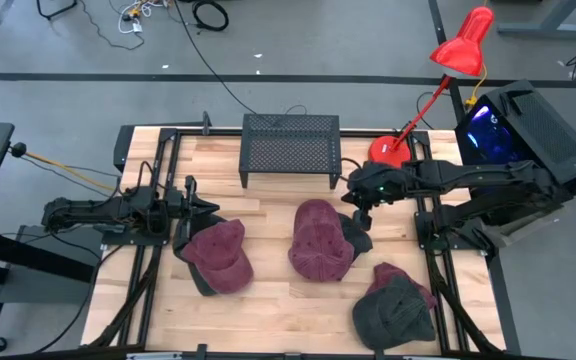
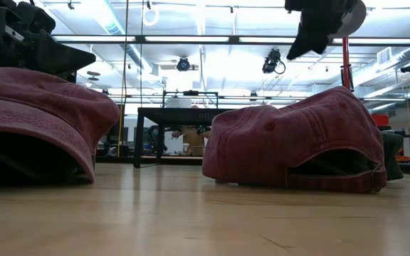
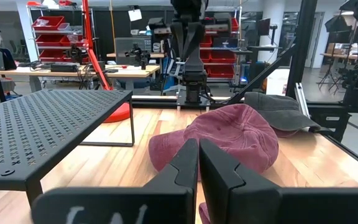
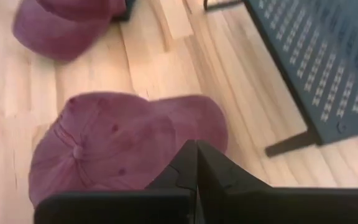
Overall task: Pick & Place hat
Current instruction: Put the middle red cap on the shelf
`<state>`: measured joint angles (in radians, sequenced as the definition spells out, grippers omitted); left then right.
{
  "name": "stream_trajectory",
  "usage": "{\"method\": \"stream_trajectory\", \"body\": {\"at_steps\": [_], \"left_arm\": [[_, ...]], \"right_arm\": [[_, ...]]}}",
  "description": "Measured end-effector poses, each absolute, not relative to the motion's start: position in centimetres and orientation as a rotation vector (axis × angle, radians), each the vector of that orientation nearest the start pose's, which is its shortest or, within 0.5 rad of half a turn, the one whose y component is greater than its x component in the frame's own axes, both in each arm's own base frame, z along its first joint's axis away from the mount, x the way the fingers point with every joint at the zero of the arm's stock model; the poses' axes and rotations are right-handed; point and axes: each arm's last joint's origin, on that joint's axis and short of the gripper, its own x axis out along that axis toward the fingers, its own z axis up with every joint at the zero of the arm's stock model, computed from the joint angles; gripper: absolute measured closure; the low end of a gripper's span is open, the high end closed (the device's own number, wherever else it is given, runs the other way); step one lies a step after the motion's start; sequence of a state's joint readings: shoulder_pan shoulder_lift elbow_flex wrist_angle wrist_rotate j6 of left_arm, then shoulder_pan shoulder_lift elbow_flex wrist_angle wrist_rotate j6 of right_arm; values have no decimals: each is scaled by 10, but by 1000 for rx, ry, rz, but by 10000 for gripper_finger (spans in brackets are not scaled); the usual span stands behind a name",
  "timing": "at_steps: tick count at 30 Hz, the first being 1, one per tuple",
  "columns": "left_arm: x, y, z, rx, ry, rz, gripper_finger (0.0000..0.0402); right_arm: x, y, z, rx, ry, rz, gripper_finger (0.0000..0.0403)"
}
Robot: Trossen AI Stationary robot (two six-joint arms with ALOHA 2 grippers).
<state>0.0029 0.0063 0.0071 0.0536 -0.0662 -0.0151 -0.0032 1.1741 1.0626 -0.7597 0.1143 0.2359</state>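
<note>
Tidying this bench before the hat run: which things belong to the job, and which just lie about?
Job: left maroon hat, middle maroon hat, grey hat, black mesh rack, left tool, right tool, both shut.
Lying about: red desk lamp, floor cables.

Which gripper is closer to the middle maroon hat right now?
Right. The right gripper hangs just above the middle maroon hat's edge, jaws shut. The left gripper sits across the table, beside the other maroon hat.

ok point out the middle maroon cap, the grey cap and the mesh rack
middle maroon cap (image 1: 320,240), high view, on its crown
grey cap (image 1: 392,308), high view, on its crown
mesh rack (image 1: 290,148), high view, on its perforated top
</note>
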Motion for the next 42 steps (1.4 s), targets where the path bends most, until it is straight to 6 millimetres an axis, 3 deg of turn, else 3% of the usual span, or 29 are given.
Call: {"method": "stream_trajectory", "body": {"at_steps": [7,14,29,42], "left_arm": [[97,2,171,-17,-55,69,381],[97,2,171,-17,-55,68,381],[97,2,171,-17,-55,68,381],[97,2,171,-17,-54,68,381]], "right_arm": [[240,-5,294,276,896,-274,397],[243,-18,290,403,891,-367,397],[243,-22,289,500,925,-217,397],[228,-23,249,500,912,-187,377]]}}
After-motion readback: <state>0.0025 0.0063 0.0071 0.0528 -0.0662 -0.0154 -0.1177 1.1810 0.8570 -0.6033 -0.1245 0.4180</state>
